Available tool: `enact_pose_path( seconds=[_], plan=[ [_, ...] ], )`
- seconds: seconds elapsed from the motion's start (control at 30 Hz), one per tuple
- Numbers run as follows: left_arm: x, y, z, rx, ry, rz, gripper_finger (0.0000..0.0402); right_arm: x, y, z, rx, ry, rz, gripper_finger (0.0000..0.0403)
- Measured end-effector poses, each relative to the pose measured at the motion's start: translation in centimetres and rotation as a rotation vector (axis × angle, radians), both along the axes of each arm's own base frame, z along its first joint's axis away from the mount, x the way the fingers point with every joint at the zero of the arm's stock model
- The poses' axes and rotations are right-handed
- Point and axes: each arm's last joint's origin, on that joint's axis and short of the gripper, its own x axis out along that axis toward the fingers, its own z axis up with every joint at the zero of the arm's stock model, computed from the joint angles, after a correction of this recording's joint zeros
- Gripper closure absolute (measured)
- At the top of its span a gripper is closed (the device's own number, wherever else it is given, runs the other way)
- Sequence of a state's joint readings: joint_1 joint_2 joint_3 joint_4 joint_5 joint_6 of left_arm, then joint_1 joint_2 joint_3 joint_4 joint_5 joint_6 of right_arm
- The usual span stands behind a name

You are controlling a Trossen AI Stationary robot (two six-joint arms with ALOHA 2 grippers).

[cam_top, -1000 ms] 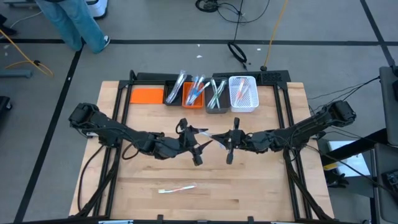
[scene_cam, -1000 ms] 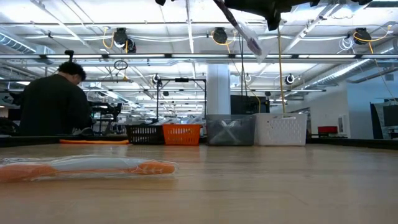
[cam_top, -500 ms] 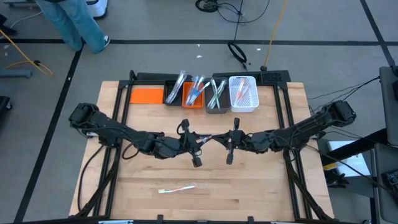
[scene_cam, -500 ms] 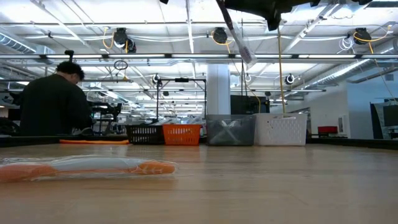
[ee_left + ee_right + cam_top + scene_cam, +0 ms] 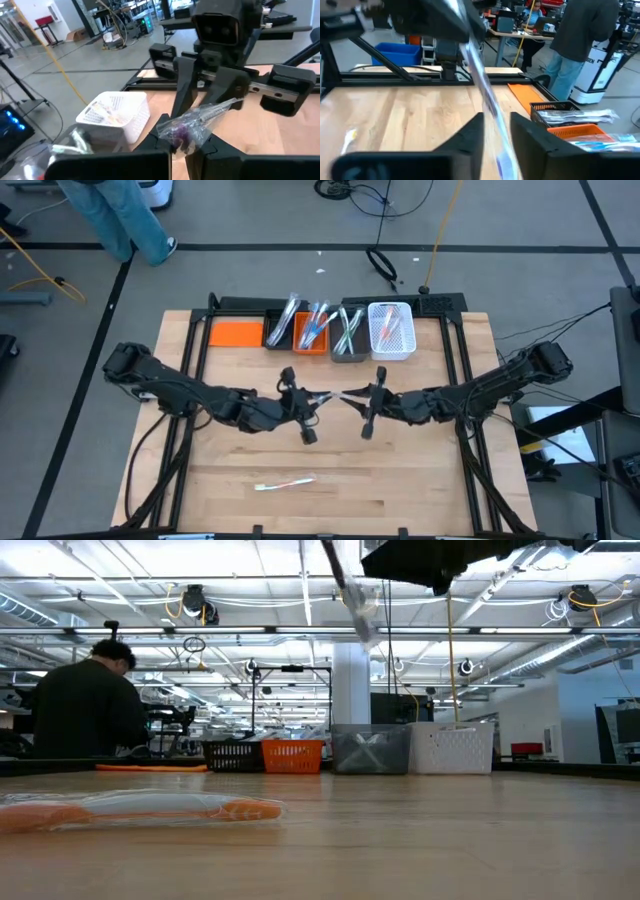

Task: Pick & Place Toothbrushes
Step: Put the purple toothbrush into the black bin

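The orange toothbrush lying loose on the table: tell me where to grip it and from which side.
Grip the orange toothbrush at its middle, coming straight down from above. It lies flat and alone on the table, long axis running left-right, so the fingers should close across its narrow width.

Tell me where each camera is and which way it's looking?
High view: above, facing straight down; both arms meet over the table.
Low view: at tabletop height, facing the bins; a toothbrush on the table lies close.
Left wrist view: on the left arm, facing the right arm; the held toothbrush shows.
Right wrist view: on the right arm, facing the left arm.
Shared: both wrist views show the held toothbrush.
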State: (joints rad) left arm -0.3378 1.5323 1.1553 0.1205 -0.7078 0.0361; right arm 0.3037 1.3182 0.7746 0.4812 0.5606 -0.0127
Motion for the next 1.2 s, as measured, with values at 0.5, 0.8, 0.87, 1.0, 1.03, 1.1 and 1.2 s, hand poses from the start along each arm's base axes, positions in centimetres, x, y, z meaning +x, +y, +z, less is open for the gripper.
enact_pose_path(
  seconds=[0.5, 0.8, 0.87, 1.0, 1.03, 1.1, 1.2],
  plan=[
    [-4.1, 5.7, 1.3, -0.001, 0.167, 0.341, 0.0392, 0.0, -0.6, -0.7, 0.059, 0.051, -0.024, 0.0216],
    [-4.9, 12.7, 0.1, -0.106, 0.302, 0.503, 0.0392, 0.0, -0.6, -0.7, 0.058, 0.055, -0.023, 0.0227],
    [-5.0, 14.4, 0.0, -0.151, 0.32, 0.505, 0.0392, 0.0, -0.6, -0.8, 0.061, 0.059, -0.024, 0.0229],
    [-5.8, 17.7, -0.3, -0.225, 0.352, 0.531, 0.0392, -0.1, -0.6, -1.0, 0.078, 0.079, -0.029, 0.0228],
    [-6.0, 18.5, -0.3, -0.23, 0.358, 0.54, 0.0392, -0.1, -0.6, -1.1, 0.08, 0.083, -0.03, 0.0227],
    [-6.5, 20.0, -0.3, -0.237, 0.369, 0.558, 0.0392, -0.1, -0.6, -1.1, 0.085, 0.085, -0.031, 0.0227],
    [-7.3, 21.9, -0.5, -0.284, 0.379, 0.577, 0.0392, -0.1, -0.6, -1.1, 0.086, 0.084, -0.031, 0.023]
  ],
)
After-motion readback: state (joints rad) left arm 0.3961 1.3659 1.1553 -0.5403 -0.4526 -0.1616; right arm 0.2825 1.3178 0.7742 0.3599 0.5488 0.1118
